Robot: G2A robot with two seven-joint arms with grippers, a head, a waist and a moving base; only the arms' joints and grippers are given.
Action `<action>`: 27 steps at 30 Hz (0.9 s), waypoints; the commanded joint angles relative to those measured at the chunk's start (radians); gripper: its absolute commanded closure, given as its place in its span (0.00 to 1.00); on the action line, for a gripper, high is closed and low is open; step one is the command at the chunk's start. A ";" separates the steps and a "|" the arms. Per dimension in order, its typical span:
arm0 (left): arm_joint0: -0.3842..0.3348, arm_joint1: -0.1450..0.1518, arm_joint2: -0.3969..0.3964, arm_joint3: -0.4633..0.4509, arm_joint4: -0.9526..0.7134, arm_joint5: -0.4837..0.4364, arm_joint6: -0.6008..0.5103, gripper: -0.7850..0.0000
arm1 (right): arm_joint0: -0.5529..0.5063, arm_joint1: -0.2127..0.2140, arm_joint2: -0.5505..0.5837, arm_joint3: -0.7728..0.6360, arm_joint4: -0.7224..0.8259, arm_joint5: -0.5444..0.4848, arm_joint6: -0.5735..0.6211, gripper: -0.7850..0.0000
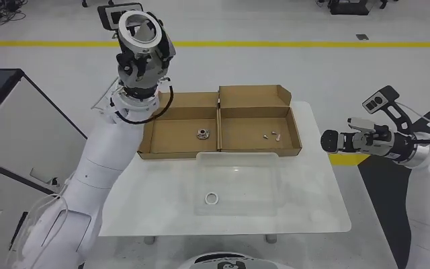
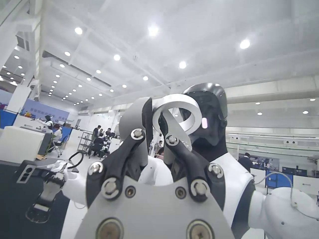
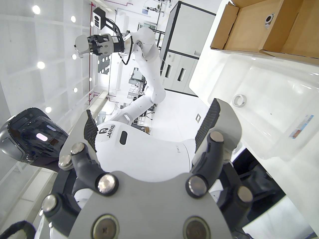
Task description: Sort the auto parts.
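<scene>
a left box (image 1: 164, 140) and a right box (image 1: 242, 132) stand side by side at the far edge of the table (image 1: 316, 202). a round part (image 1: 202, 134) lies in the left box by its right wall, and small bits (image 1: 271, 135) lie in the right box. a tub (image 1: 255, 181) sits just before them, with a small ring (image 1: 211, 198) in its near left. the left gripper (image 2: 155, 115) holds a big ring (image 1: 123, 30) over the left box's far left corner. the right gripper (image 1: 328, 141) hangs beyond the table's right edge.

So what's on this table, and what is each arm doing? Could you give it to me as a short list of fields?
Left gripper: held high beyond the box's left end, shut on a large metal ring
Right gripper: open, holding nothing, off the table's right side
Cardboard box: two compartments, at the far side of the table
Left compartment: one small round metal part
Right compartment: a few tiny parts
Clear bin: nearer the robot, one small ring inside
</scene>
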 commanded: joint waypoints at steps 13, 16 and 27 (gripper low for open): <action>0.017 -0.007 -0.066 0.015 0.290 0.078 -0.078 1.00 | 0.000 0.000 0.000 0.000 0.000 0.000 0.000 0.00; 0.012 -0.006 -0.064 0.022 0.383 0.085 -0.085 1.00 | 0.000 0.000 0.000 0.000 0.000 0.000 0.000 0.00; 0.044 -0.024 -0.066 -0.042 0.147 0.102 -0.102 1.00 | 0.000 0.000 0.000 0.000 0.000 0.000 0.000 0.00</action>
